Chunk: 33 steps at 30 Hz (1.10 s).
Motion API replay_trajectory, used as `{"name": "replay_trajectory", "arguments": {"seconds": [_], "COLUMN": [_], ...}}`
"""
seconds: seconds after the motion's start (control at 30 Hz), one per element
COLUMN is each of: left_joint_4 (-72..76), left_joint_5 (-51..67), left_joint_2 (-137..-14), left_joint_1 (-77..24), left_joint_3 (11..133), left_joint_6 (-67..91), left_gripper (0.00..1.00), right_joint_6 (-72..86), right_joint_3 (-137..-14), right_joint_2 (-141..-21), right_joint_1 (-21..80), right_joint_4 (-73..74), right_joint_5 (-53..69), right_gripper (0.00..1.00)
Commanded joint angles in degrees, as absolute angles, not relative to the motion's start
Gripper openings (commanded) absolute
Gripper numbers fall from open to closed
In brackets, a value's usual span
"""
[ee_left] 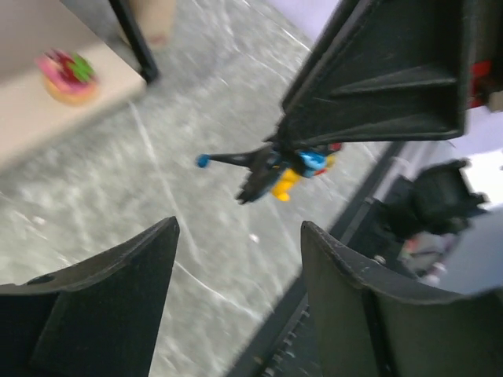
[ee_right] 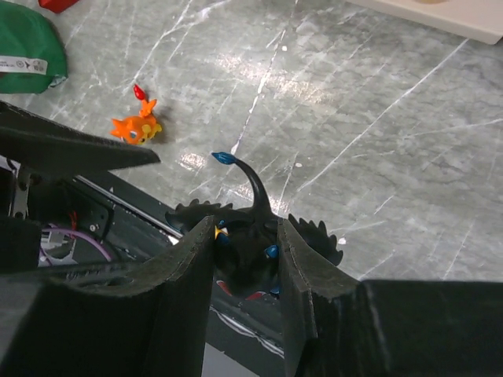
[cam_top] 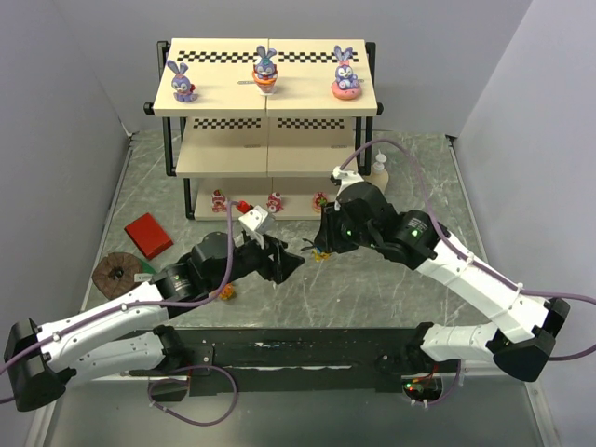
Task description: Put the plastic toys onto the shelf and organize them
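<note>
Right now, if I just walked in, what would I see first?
Three purple-blue bunnies stand in a row on the top board of the shelf at the back. In the middle, over the grey table, the right arm's jaws pinch a dark winged toy. A little orange spiky creature lies on the table nearby.

Glossy plastic winged toy (ee_right: 247, 243); matt fingers (ee_right: 185, 283); glossy marble-look table (ee_right: 377, 102)
</note>
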State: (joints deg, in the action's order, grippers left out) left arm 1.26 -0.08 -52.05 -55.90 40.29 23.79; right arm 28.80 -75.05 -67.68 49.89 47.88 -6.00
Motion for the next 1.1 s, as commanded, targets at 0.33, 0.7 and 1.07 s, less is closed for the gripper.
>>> {"name": "replay_trajectory", "arguments": {"seconds": [0.33,0.7,1.07], "left_joint_4": [10.89,10.72,10.19], "left_joint_5": [-0.35,9.67,11.43], "left_joint_2": [-55.28,-57.3,-60.29], "left_joint_1": [-56.95,-56.87,-56.87], "left_joint_3": [44.74,46.05,47.99], "left_joint_6": [9.32,7.65,6.68], "left_gripper": [0.53,0.45,0.31], "right_joint_6": [26.81,26.72,26.72], "right_joint_3": [-79.37,-78.58,-77.87], "right_joint_2": [-66.8,-66.01,-64.86], "right_joint_1": [47.9,47.73,47.64], "right_joint_4": [48.87,48.25,47.99], "right_joint_5": [-2.9,-2.2,-1.67], "right_gripper": [0.0,0.0,0.0]}}
